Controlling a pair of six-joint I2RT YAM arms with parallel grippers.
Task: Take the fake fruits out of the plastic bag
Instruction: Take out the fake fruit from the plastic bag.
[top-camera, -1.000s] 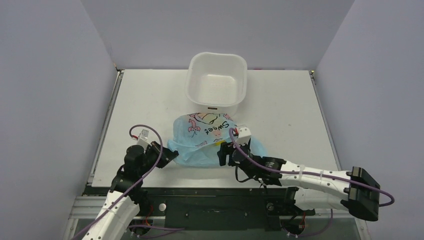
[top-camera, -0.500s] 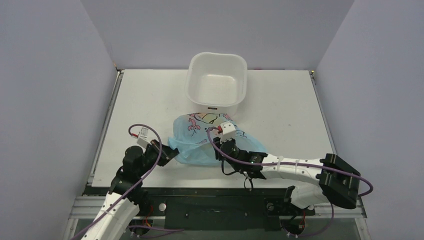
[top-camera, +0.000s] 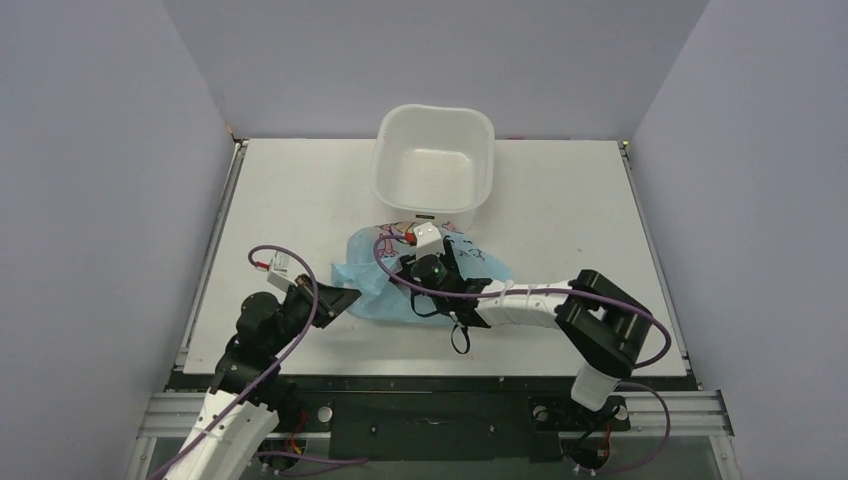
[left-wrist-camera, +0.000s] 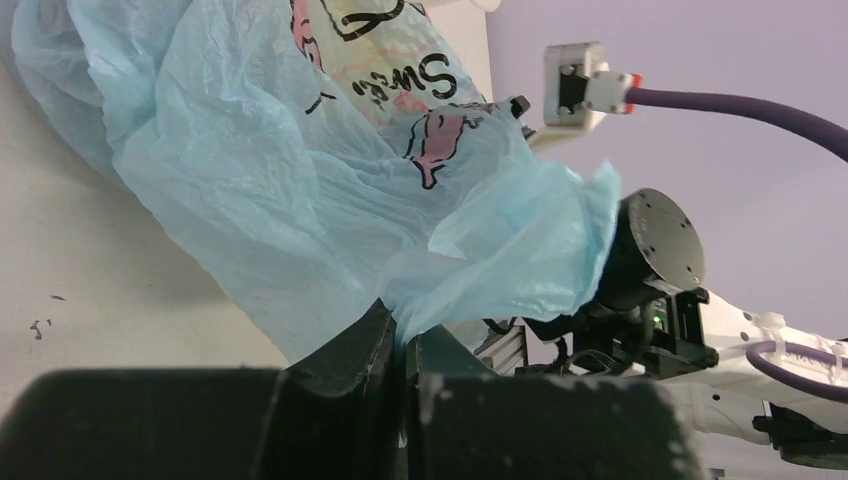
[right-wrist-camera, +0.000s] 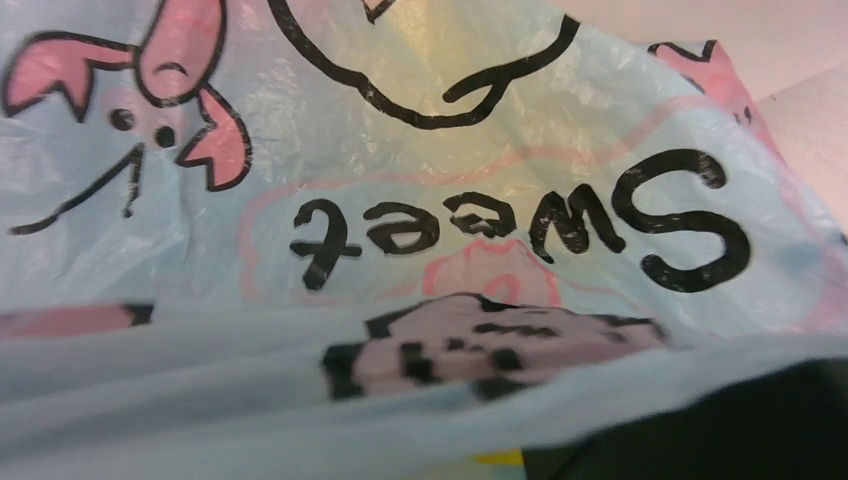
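Lilac walls, white bench (top-camera: 300, 200); the plastic bag (top-camera: 365, 295) lies before a tub (top-camera: 378, 170), fruits unseen, presumably inside. Left tool (left-wrist-camera: 400, 340) pinches its edge; right tool (top-camera: 418, 275) noses against it, grip untellable. Next, I'd say: reach into the mouth.

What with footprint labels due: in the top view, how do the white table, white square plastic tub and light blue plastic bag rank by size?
1. White table
2. White square plastic tub and light blue plastic bag, too close to rank: the right arm hides part of it
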